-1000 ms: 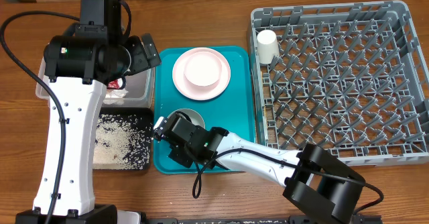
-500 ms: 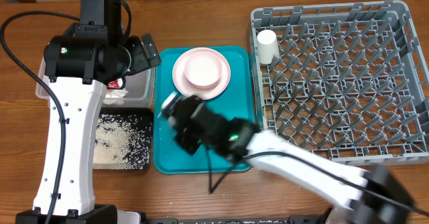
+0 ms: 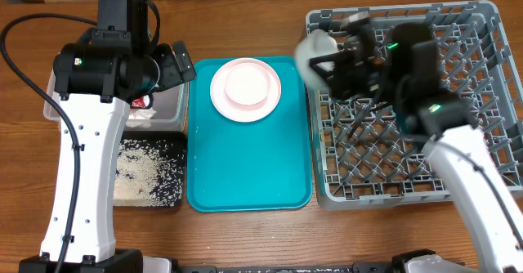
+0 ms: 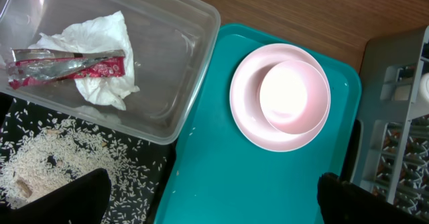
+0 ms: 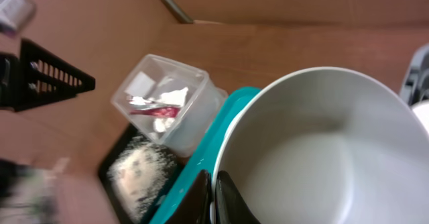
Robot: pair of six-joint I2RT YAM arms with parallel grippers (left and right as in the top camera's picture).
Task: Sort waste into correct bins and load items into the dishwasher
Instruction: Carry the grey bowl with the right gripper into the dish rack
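RACK SIDE: The right end effector (image 5: 215,196), fingers pressed together on the rim of a white bowl (image 5: 315,157), holds the bowl in the air over the far-left corner of the grey dish rack (image 3: 482,69). The rack takes up the right side of the wooden surface (image 3: 245,11). Arm & bowl are motion-blurred in the overhead view, so the bowl's exact spot above the pegs can't be told.

CENTRE: The teal serving tray (image 3: 245,167) lies just beside the rack's left wall. At its far end sits the pale pink plate (image 3: 219,97) w/ a second bowl (image 3: 247,85) upright inside it, set off-centre toward the rack.

LEFT SIDE: The left end effector (image 4: 211,194) hangs w/ its fingers (image 4: 74,197) spread wide & nothing between them, above the spot where the tub, black tray and teal tray come together. Near the left edge of the surface, the clear plastic tub (image 4: 191,56) holds the crumpled napkin (image 4: 100,56), w/ the red snack wrapper (image 4: 67,66) lying across it. On the near side of the tub, right up against it, is the shallow black tray (image 3: 172,193). It holds a scatter of rice grains (image 3: 135,171), thickest toward the tray's left half.
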